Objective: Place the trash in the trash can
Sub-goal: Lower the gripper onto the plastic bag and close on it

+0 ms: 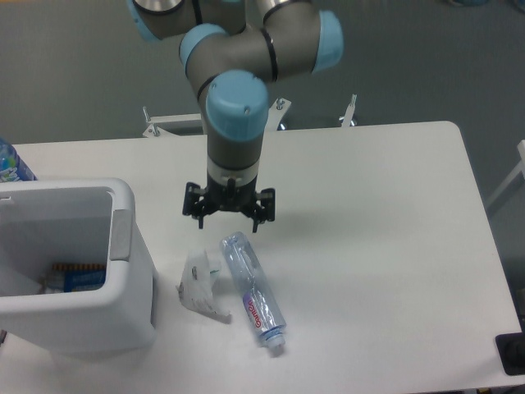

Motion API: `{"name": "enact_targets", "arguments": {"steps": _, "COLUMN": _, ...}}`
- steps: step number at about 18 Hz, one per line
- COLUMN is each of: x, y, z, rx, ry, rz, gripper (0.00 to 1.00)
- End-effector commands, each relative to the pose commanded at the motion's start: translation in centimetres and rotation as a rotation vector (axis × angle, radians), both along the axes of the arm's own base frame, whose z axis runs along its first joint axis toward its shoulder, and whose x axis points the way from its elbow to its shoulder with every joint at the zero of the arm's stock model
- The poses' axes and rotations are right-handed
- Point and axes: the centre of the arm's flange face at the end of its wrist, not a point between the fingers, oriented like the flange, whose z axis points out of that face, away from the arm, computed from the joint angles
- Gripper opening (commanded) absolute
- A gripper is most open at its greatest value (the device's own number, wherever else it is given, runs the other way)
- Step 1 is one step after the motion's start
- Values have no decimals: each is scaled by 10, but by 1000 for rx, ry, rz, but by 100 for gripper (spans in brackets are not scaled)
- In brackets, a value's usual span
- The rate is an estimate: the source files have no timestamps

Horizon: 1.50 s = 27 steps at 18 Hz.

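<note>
Your gripper (229, 218) hangs at frame centre-left with its fingers spread wide, holding nothing, just above the upper end of the bottle (253, 289). That bottle lies flat on the table (385, 246), cap toward the lower edge. The crumpled wrapper (201, 286) sits just beside it on the left. The trash can (123, 279) stands at the left edge.
</note>
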Motion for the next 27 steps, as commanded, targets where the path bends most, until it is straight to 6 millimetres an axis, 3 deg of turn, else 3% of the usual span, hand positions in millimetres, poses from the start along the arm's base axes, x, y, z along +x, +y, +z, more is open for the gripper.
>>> {"name": "enact_targets", "arguments": {"steps": 6, "x": 6, "y": 14, "z": -33, "rx": -27, "ry": -21, "rz": -17, "gripper": 98}}
{"name": "enact_targets", "arguments": {"steps": 8, "x": 5, "y": 15, "z": -35, "rx": -28, "ry": -18, "rz": 21, "gripper": 75}}
{"name": "enact_targets", "arguments": {"steps": 11, "x": 4, "y": 16, "z": -35, "rx": -27, "ry": -17, "rz": 35, "gripper": 60}}
{"name": "enact_targets", "arguments": {"steps": 17, "x": 3, "y": 16, "z": -35, "rx": -31, "ry": -14, "rz": 39, "gripper": 1}}
{"name": "enact_targets", "arguments": {"steps": 24, "x": 4, "y": 15, "z": -25, "rx": -14, "ry": -12, "rz": 26, "gripper": 0}}
{"name": "enact_targets", "arguments": {"steps": 27, "x": 4, "y": 15, "z": -12, "rx": 4, "ry": 3, "rz": 20, "gripper": 0}}
